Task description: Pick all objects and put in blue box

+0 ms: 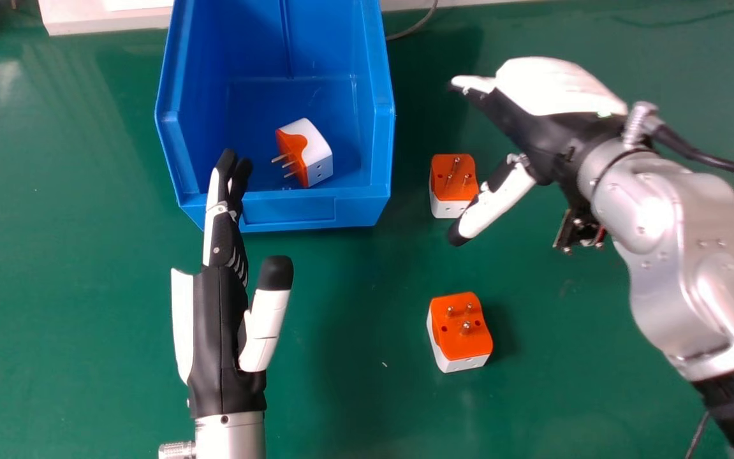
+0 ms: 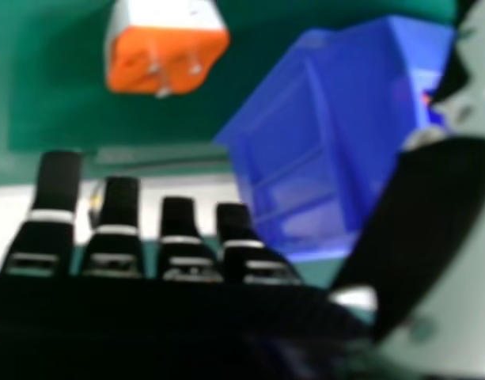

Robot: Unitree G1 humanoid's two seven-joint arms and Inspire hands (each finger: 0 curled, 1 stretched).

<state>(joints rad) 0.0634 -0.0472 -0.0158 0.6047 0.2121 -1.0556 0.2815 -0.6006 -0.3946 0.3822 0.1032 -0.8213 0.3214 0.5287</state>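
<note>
Plug adapter (image 1: 449, 173) beside the blue box (image 1: 360, 209) lies just left of the open right robot hand (image 1: 542, 131), nearer to it than to the left robot hand (image 1: 219, 325).

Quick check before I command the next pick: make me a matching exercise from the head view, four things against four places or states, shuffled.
Things
1. Blue box
2. Left hand
3. Right hand
4. Adapter nearest the view's bottom edge

Places or states
A. In the view, right of the box, fingers holding nothing
B. Standing on the green table, pins up
C. Holds one adapter
D. Left of the view's centre, fingers straight

Right pairs: 1-C, 2-D, 3-A, 4-B
</note>
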